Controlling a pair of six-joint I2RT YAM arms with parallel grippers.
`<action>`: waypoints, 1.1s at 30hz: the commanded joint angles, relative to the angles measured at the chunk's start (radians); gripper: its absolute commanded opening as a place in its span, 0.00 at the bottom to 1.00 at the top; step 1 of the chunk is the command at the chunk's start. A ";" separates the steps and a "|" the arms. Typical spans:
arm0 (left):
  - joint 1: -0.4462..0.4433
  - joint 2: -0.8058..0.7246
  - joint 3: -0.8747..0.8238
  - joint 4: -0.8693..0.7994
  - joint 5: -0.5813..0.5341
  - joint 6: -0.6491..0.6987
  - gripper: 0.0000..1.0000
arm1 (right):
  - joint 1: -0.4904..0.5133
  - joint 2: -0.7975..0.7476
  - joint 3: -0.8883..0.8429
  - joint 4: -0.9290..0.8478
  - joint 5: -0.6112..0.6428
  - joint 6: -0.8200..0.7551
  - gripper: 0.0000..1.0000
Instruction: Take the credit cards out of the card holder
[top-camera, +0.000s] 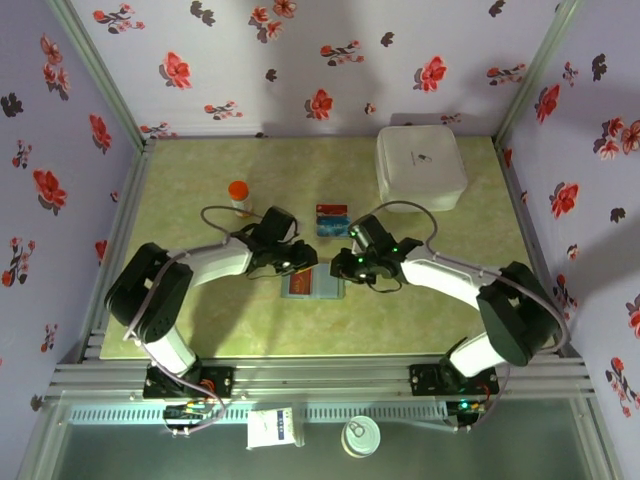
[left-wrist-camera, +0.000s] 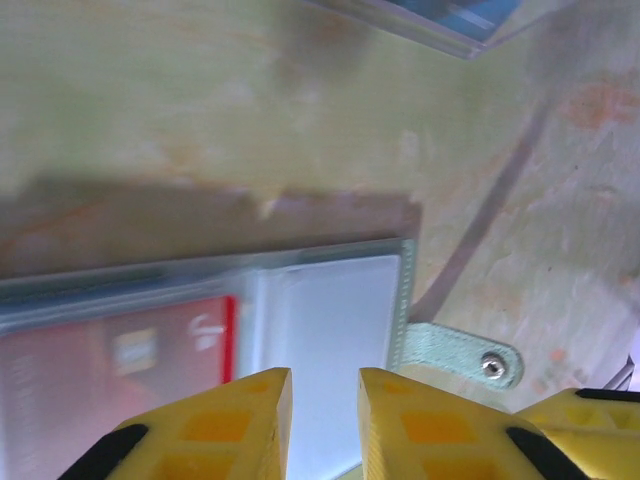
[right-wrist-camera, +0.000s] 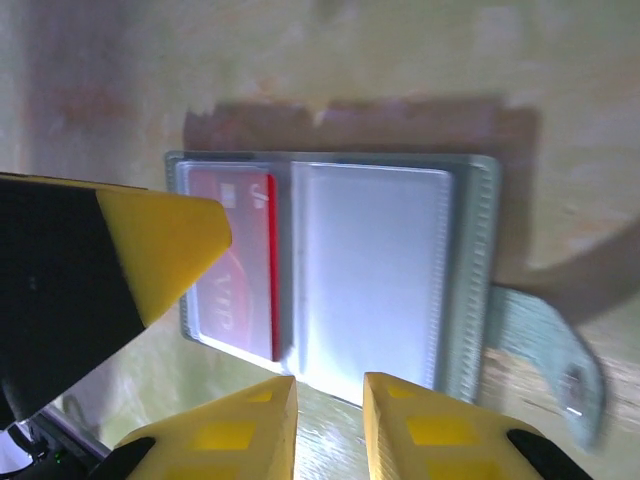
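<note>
The small flat grey-blue bifold card holder (right-wrist-camera: 370, 270) lay open and face up on the green marbled table (top-camera: 200, 320), near the front and between the two arms. A red-orange credit card (right-wrist-camera: 235, 255) sat in one clear pocket. The other pocket looked pale and blank, and I could not tell whether it held a card.

The left gripper (left-wrist-camera: 325, 385) hung over the holder's far edge with its yellow jaws almost together. A narrow gap showed between them, with nothing in it. The right gripper (right-wrist-camera: 330, 390) was set the same way beside it, barely parted and holding nothing.

The likely trouble from here, as I judged it:
- The holder was light and nothing pinned it, so a pull on the card could drag the whole holder across the table.
- The card lay flush under the plastic, so a fingertip could slip off the sleeve or pinch the sleeve together with the card.
- The two grippers were crowded close together and could knock each other.

The top view gave the layout. A clear plastic rectangle with red and blue in it (top-camera: 332, 219) lay just behind the holder, a large white square box (top-camera: 420, 165) stood well back on the right, and an orange-capped bottle (top-camera: 240, 195) stood back on the left. The wrist views gave what was too small to read from above: the card's exposed edge, the stitched rim, and the holder's snap strap (left-wrist-camera: 465, 352) lying flat to one side.
</note>
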 joint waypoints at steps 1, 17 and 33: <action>0.038 -0.064 -0.063 0.013 0.017 0.028 0.23 | 0.032 0.061 0.066 0.013 0.002 0.016 0.24; 0.106 -0.115 -0.214 0.076 0.024 0.033 0.16 | 0.081 0.274 0.226 0.023 -0.047 0.015 0.23; 0.121 -0.096 -0.249 0.069 0.017 0.043 0.08 | 0.083 0.345 0.254 0.046 -0.067 0.015 0.22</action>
